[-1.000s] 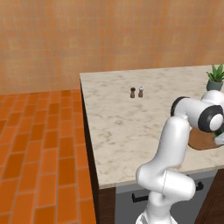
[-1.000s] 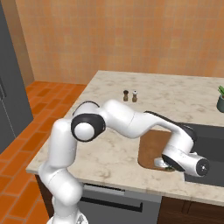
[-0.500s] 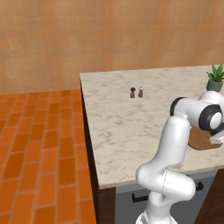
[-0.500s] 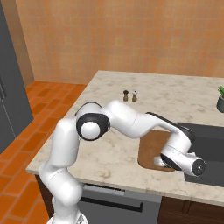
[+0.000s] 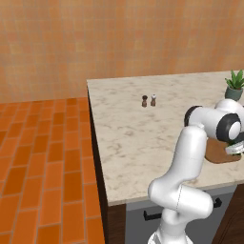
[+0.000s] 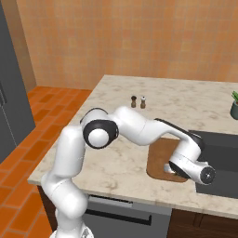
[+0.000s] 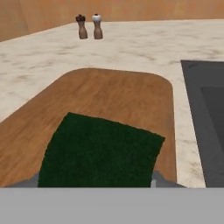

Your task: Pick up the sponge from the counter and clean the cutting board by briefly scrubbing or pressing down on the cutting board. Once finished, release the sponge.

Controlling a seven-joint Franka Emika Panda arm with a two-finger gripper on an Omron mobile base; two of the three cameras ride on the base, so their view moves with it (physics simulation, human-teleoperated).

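We have the sponge [image 7: 98,151] clamped in our gripper [image 6: 173,170] over the cutting board [image 7: 109,98]; pickup looks done, scrubbing and release remain

Glossy white arm [image 6: 139,130], dark joints, rounded segments

Arm [image 6: 139,128]: white, reaching forward and bent down at the wrist [image 6: 190,165]. Gripper [image 7: 94,183]: low at 6 o'clock in hand view, closed on sponge [image 7: 100,151].

The sponge [image 7: 98,151] lies on the cutting board [image 7: 109,98] near the counter's [image 6: 186,97] front edge, sink [image 6: 223,151] beside it, two shakers [image 6: 138,102] behind.
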